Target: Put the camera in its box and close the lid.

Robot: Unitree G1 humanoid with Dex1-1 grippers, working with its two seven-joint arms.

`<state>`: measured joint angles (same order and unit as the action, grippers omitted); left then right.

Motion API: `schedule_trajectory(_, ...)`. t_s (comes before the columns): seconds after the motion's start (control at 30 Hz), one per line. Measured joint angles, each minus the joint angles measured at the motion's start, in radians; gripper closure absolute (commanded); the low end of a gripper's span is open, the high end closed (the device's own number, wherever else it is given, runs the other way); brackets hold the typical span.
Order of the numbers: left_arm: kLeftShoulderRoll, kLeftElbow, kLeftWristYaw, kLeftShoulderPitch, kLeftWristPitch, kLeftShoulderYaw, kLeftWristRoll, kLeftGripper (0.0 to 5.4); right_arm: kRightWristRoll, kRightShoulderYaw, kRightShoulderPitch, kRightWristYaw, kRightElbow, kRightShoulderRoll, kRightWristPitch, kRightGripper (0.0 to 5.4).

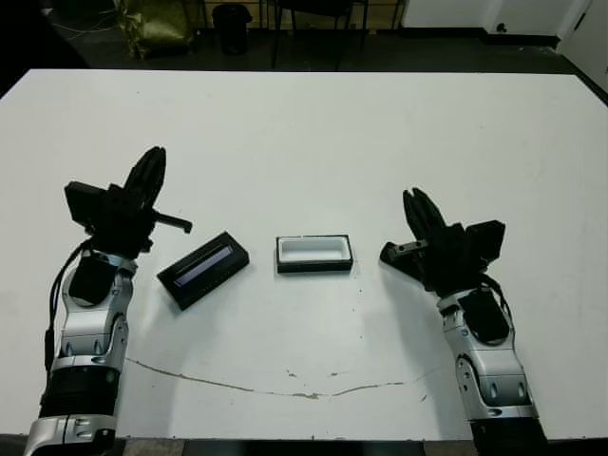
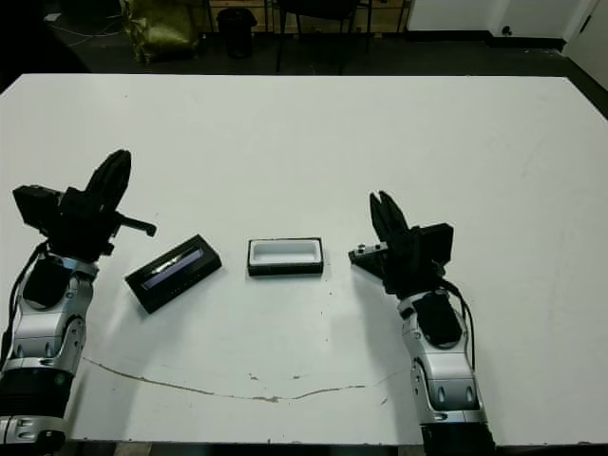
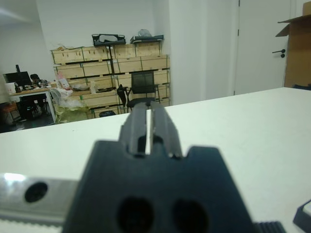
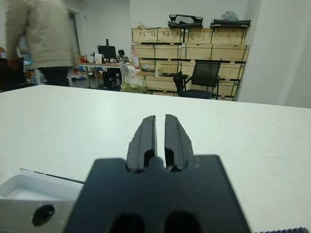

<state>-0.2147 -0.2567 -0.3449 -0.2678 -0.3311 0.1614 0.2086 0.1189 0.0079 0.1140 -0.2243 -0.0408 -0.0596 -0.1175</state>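
My left gripper point(image 1: 149, 169) sits at the table's nine o'clock, fingers pressed narrow with only a slit between them, holding nothing. My right gripper point(image 1: 419, 210) rests at three o'clock, its fingers likewise nearly together and empty. Between them the box point(image 1: 314, 254) lies open, its white inside showing. Just to its nine o'clock lies a black oblong with a bluish stripe point(image 1: 203, 270) (lid or camera, I cannot tell), angled, apart from the box.
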Motion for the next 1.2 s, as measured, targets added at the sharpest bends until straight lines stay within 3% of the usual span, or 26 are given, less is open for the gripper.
schedule_trajectory(0.43, 0.003, -0.008, -0.007, 0.000, -0.007, 0.000, 0.007, 5.40, 0.002, 0.002, -0.003, -0.003, -0.003, -0.001, 0.009, 5.37)
schedule_trajectory(0.6, 0.004, -0.016, -0.014, 0.000, -0.012, 0.000, 0.010, 5.40, 0.045, -0.008, -0.002, -0.060, -0.002, -0.013, 0.004, 5.37)
schedule_trajectory(0.9, 0.004, -0.016, -0.010, 0.000, -0.013, 0.002, 0.009, 5.40, 0.111, -0.086, -0.031, -0.195, -0.082, -0.179, 0.003, 5.37)
schedule_trajectory(1.2, 0.006, -0.026, -0.011, 0.001, -0.021, 0.003, 0.008, 5.40, 0.201, -0.165, -0.057, -0.339, -0.123, -0.339, 0.057, 5.25)
